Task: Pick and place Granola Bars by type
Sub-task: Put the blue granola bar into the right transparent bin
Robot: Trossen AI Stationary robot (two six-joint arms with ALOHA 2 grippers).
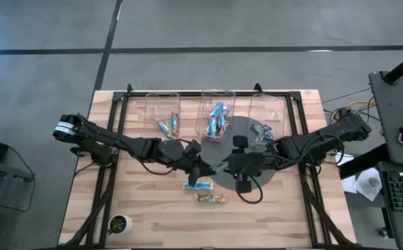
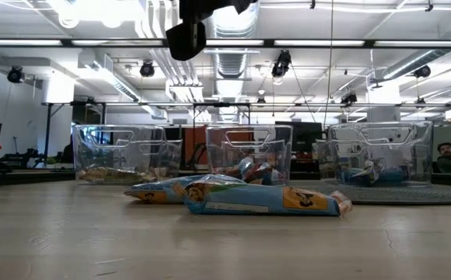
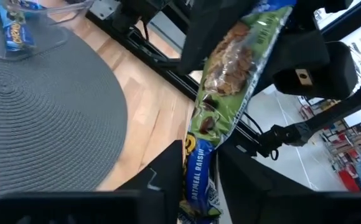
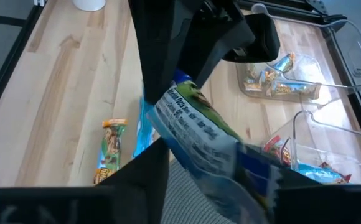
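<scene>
High view: both claws met above the table's middle, the left claw [image 1: 203, 167] and right claw [image 1: 224, 167] each pinching an end of one green granola bar [image 3: 230, 93], fingers narrowed on its wrapper. Two more bars [image 1: 203, 192] lay on the wood just below them. Three clear bins [image 1: 215, 111] along the far edge held other bars.
</scene>
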